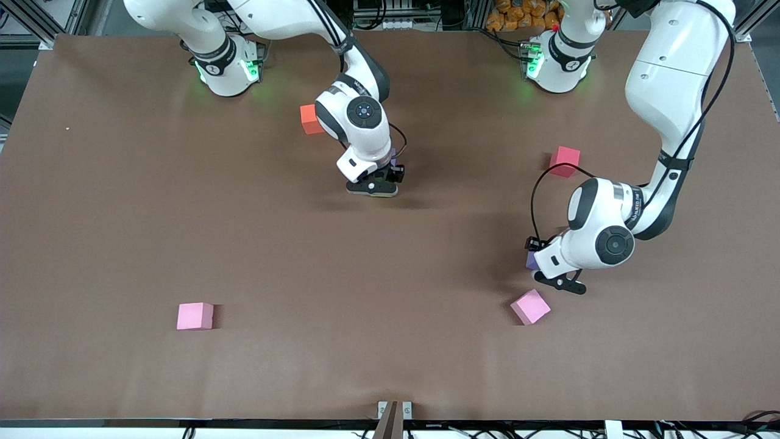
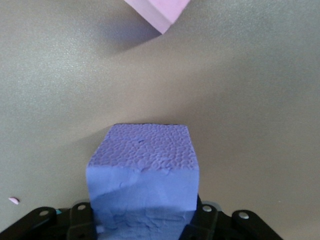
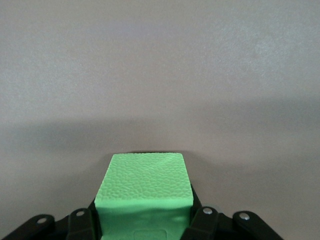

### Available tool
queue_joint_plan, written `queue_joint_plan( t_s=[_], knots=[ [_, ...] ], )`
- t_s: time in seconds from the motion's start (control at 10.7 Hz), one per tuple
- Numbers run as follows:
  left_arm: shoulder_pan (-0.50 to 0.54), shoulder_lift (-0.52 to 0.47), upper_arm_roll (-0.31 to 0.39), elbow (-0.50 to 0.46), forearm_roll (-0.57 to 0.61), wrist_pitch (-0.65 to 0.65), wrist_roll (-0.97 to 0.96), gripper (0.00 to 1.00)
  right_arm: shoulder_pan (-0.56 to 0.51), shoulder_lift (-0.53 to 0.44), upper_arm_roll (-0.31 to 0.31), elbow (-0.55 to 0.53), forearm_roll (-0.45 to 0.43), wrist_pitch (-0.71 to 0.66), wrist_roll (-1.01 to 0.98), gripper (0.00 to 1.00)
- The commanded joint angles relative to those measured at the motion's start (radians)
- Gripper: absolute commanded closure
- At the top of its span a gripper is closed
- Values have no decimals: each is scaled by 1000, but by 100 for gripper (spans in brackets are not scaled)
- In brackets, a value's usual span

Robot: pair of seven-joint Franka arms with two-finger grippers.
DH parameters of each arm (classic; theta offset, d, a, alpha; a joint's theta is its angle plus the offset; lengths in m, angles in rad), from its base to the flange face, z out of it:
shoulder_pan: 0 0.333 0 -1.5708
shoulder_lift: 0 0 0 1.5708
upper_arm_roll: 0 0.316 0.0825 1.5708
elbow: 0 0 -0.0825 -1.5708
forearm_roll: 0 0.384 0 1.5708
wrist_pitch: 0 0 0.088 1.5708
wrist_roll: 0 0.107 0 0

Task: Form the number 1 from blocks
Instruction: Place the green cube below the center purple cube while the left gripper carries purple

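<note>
My right gripper (image 1: 373, 186) is low over the middle of the table, shut on the green block (image 3: 142, 185); in its wrist view the gripper (image 3: 142, 225) has the block filling its jaws. A sliver of purple (image 1: 393, 155) shows beside that hand, likely the second purple block. Toward the left arm's end of the table, my left gripper (image 1: 551, 277) is shut on a purple block (image 1: 531, 261), which is large in its wrist view (image 2: 142, 170) between the jaws of that gripper (image 2: 142, 222). One pink block (image 1: 530, 306) lies just nearer the front camera, and its corner shows (image 2: 157, 12). The other pink block (image 1: 195, 316) lies toward the right arm's end.
An orange cube (image 1: 311, 119) sits near the right arm's base, beside its forearm. A red cube (image 1: 564, 161) lies close to the left arm's elbow. The brown table (image 1: 122, 231) shows bare surface between the two pink blocks.
</note>
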Motion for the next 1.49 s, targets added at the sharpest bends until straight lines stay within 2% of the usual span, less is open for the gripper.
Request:
queue_joint_plan(
  t_s=[0.0,0.09,0.19,0.28,0.56,0.84,1.12,1.21,1.4],
  knots=[
    [0,-11,-3,-8,-23,5,-21,100,16,-32,2,-36,13,-2,10,48],
    [0,-11,-3,-8,-23,5,-35,100,24,-32,2,-36,13,-2,11,46],
    [0,-11,-3,-8,-23,5,-39,100,27,-31,2,-36,13,-2,11,28],
    [0,-11,-3,-8,-23,5,-39,100,27,-32,2,-36,13,-4,11,0],
    [-2,-11,-3,-8,-23,5,-41,100,15,-67,2,-36,13,-30,11,0],
    [-8,-11,-3,-8,-23,5,-62,100,-68,-142,2,-36,9,-88,-2,0],
    [-38,-26,-4,-13,-22,-4,-149,100,-246,-158,1,-18,-7,-93,-10,0],
    [-76,-43,-4,-13,-23,-7,-203,100,-317,-153,-4,10,-44,-93,-84,0],
    [-133,-69,-4,-11,-22,-9,-309,100,-468,-126,-4,68,-56,-95,-306,0]
  ],
)
